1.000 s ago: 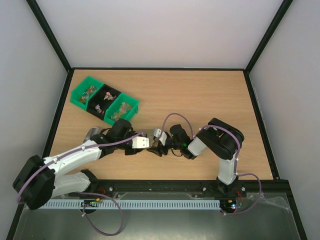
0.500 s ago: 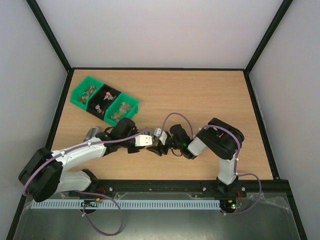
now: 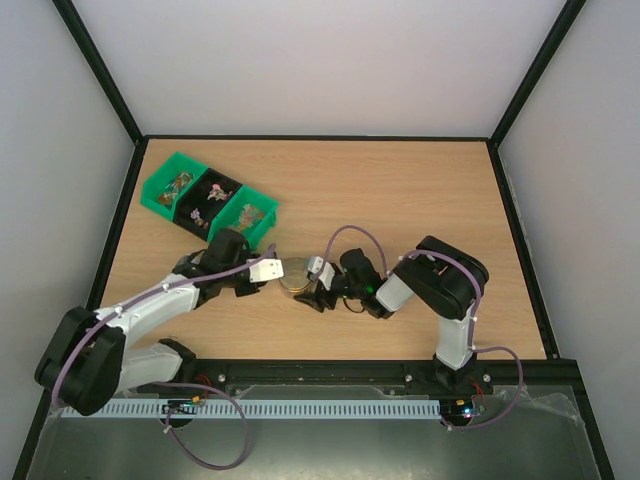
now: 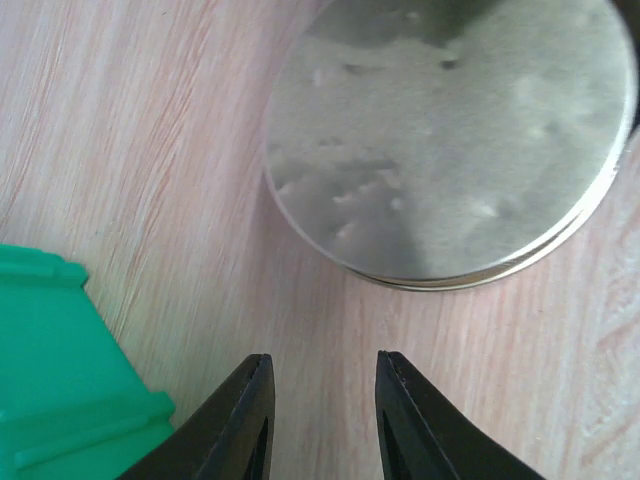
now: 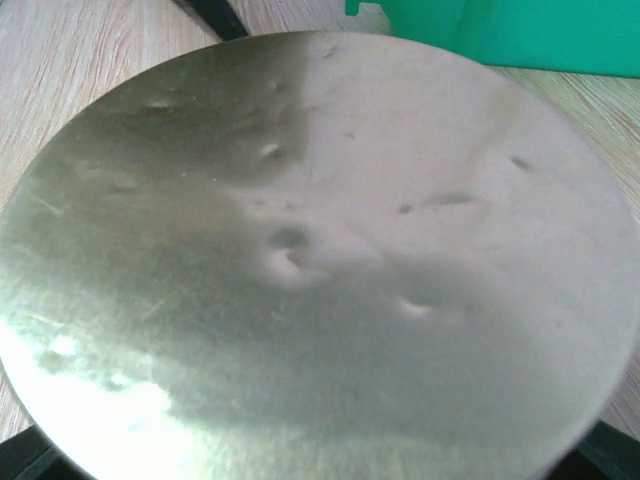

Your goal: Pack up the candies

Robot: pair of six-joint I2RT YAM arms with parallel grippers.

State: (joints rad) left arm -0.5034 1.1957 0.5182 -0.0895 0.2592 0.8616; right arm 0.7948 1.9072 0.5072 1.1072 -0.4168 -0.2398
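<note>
The candies [image 3: 212, 195] are tiny mixed-colour wrapped sweets lying in the three compartments of a green bin [image 3: 159, 190] at the back left. A jar with a round silvery lid [image 3: 295, 274] stands on the table between the arms. My right gripper [image 3: 306, 284] is shut on the jar from the right. In the right wrist view the lid [image 5: 320, 250] fills the picture, and the dark fingertips [image 5: 20, 458] only show at the bottom corners. My left gripper [image 4: 322, 358] hovers just left of the lid [image 4: 450, 140], its jaws a little apart with only bare table between them.
A corner of the green bin [image 4: 60, 390] sits close by the left gripper's left finger. The wooden table [image 3: 400, 200] is walled by a black frame. A grey cylinder [image 3: 187, 264] lies beside the left forearm.
My left gripper has drawn back to the left off the jar's top, uncovering the lid, and its jaws have narrowed. The right arm and jar have stayed put.
</note>
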